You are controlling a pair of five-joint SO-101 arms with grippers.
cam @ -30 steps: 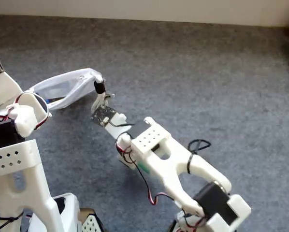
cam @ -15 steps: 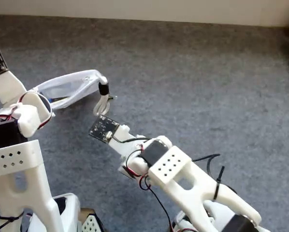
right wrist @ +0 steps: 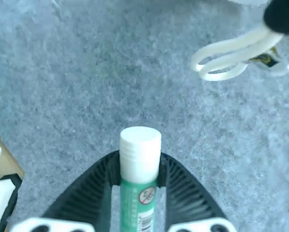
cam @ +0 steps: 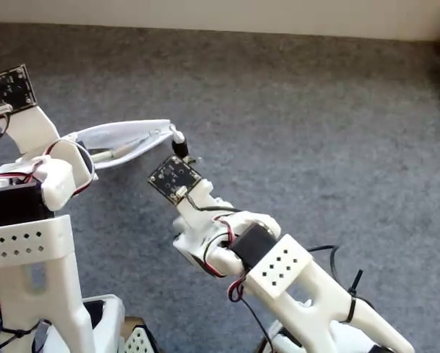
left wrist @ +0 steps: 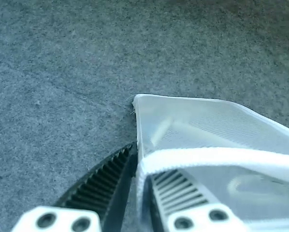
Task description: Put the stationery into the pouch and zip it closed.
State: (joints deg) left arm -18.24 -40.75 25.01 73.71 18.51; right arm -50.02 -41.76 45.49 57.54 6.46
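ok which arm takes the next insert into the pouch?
Right. The right pincer grips the glue stick close to the zipper end of the pouch; the left pincer is clamped on the pouch's edge, likely busy steadying it.

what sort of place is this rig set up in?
Probably an indoor room, hobby-style rather than industrial: grey carpet as the work surface, pale wall behind, white printed arm.

Sheer mesh-cloth pouch (left wrist: 207, 130), smooth plast. glue stick (right wrist: 139, 159), rough matt carpet (cam: 316, 110).
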